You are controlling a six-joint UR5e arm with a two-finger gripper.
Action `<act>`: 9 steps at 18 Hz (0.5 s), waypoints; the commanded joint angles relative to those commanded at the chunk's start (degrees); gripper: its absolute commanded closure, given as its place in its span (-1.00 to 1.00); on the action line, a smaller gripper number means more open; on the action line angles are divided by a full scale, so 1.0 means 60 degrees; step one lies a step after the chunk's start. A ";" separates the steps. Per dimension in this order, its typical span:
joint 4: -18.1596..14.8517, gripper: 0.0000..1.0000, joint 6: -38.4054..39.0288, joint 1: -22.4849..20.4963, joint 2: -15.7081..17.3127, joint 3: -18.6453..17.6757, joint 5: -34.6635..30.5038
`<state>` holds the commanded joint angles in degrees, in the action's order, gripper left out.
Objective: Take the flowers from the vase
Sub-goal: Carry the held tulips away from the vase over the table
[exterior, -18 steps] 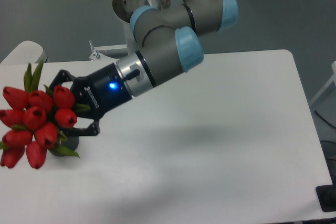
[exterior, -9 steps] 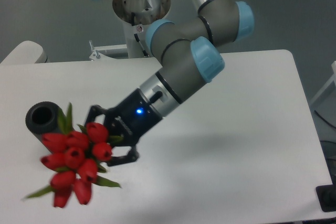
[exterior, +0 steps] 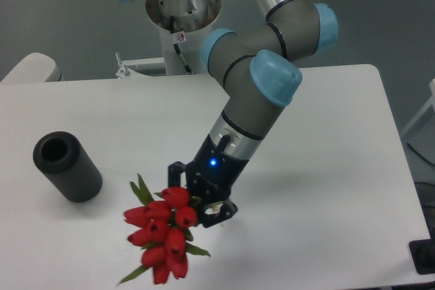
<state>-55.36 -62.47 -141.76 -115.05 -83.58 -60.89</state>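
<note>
The flowers, a bunch of red tulip buds with green leaves, hang over the table near its front edge, left of centre. My gripper is shut on their stems, which are hidden between the fingers. The black cylindrical vase stands at the left of the table, tilted in view, its round hole empty. The flowers are well clear of it, to its lower right.
The white table carries only the vase. The arm's base is mounted behind the table's far edge. A small metal bracket sits at the back left. A dark object shows at the lower right corner.
The arm has swung right and toward the front edge, carrying the flowers away from the vase. The vase, hidden at first, now stands fully exposed.
</note>
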 joint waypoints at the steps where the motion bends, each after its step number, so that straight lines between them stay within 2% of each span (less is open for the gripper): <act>1: -0.0176 0.71 -0.0438 -0.0118 0.0000 -0.0074 -0.0294; 4: -0.0601 0.71 -0.1421 -0.0148 -0.0029 -0.0133 -0.1099; 9: -0.0909 0.73 -0.1964 -0.0075 -0.0687 0.0144 -0.3033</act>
<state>-60.82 -74.26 -142.21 -119.17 -82.71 -79.08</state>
